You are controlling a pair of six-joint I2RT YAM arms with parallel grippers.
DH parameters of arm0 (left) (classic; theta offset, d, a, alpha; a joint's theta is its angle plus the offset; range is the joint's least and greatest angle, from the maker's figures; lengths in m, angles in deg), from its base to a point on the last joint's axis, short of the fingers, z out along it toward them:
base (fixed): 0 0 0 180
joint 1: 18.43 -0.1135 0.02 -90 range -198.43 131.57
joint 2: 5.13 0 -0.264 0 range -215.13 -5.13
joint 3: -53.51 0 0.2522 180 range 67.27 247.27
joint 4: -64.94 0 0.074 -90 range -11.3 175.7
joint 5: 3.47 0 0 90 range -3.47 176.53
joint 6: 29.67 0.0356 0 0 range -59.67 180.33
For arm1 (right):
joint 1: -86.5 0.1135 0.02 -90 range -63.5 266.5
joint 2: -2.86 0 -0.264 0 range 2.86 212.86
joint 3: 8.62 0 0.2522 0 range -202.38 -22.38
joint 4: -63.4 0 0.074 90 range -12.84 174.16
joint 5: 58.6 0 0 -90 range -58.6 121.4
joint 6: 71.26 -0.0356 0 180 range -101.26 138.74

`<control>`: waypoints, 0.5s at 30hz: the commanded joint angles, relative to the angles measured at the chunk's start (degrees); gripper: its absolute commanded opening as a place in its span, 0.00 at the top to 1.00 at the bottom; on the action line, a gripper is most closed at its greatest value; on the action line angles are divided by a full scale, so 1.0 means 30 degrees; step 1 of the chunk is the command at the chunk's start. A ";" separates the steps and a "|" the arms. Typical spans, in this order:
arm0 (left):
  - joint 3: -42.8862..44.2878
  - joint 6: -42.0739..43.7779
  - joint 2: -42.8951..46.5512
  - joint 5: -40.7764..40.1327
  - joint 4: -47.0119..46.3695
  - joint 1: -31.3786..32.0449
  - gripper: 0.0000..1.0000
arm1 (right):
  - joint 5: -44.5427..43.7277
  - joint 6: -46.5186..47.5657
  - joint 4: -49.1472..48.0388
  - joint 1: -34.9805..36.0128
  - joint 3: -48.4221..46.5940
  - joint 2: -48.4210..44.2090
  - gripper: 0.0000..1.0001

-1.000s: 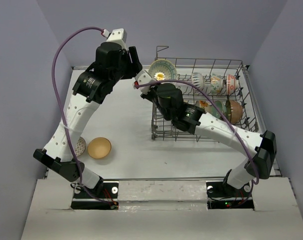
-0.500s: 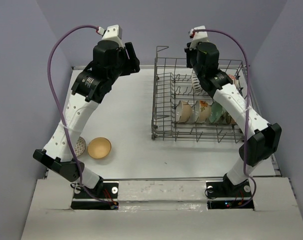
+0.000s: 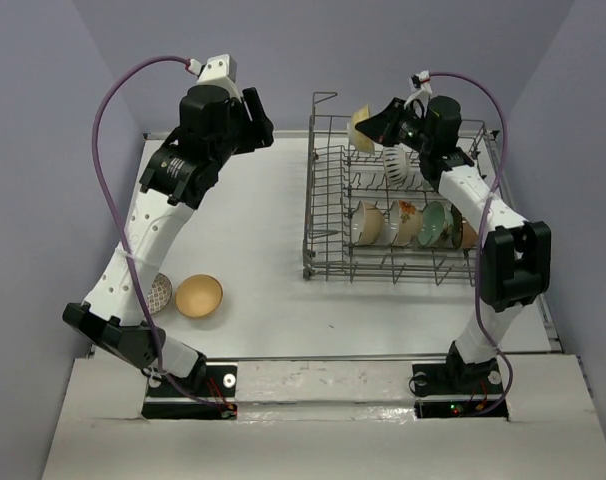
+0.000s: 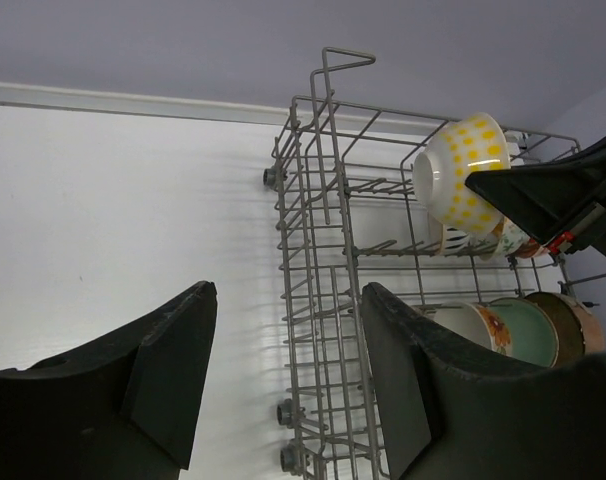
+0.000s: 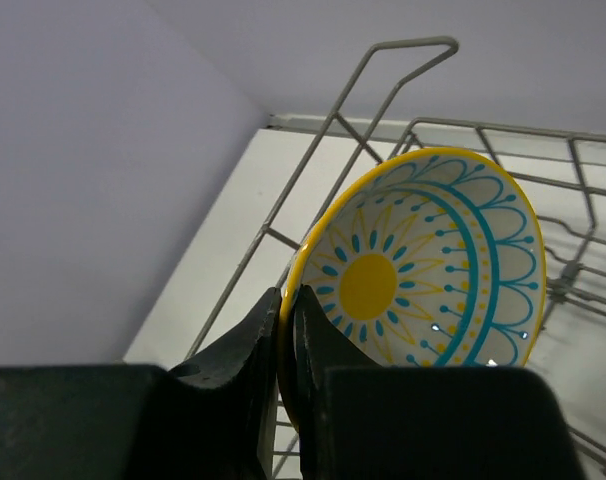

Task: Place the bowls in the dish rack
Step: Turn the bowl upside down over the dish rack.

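Note:
My right gripper (image 3: 379, 127) is shut on the rim of a bowl (image 3: 361, 128) with yellow dots outside and a blue-and-yellow sun pattern inside (image 5: 433, 260). It holds the bowl tilted above the back left corner of the grey wire dish rack (image 3: 328, 240). In the right wrist view the jaws (image 5: 286, 320) pinch the yellow rim. Several bowls stand on edge in the rack's front row (image 3: 403, 222), and a white ribbed one (image 3: 395, 165) stands behind. A tan bowl (image 3: 198, 296) sits on the table at front left. My left gripper (image 4: 283, 375) hangs open and empty, left of the rack (image 4: 323, 250).
A small patterned bowl (image 3: 160, 292) lies beside the tan one, partly hidden by the left arm. The rack's tall wire handle (image 5: 383, 70) rises close to the held bowl. Purple walls close in the table at the back and sides.
The right arm has left the rack's left side and now stands over the rack's back, holding the bowl high at the back left corner. The left arm has barely shifted.

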 commanded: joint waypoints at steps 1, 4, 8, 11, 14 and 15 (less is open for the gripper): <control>-0.0476 0.0180 0.0867 0.0472 -0.1434 -0.0161 0.31 | 0.3032 -0.5090 -0.8577 0.0091 0.1452 -0.0585 0.99; -0.0740 0.0180 0.0867 0.0647 -0.1552 -0.0219 0.31 | 0.3502 -0.7436 -1.1842 0.0091 0.2568 0.0030 0.99; -0.1003 0.0239 0.0926 0.0765 -0.1669 -0.0365 0.31 | 0.3590 -0.9371 -1.3722 0.0091 0.2980 0.0967 0.99; -0.1179 0.0268 0.0955 0.0911 -0.1698 -0.0483 0.31 | 0.3094 -1.0193 -1.3958 0.0091 0.3097 0.1700 0.99; -0.1326 0.0297 0.0984 0.1028 -0.1815 -0.0570 0.31 | 0.2625 -1.0662 -1.3929 0.0091 0.3243 0.2343 0.99; -0.1355 0.0297 0.1013 0.1058 -0.1844 -0.0629 0.31 | 0.2623 -1.0982 -1.4306 0.0091 0.3244 0.2520 0.99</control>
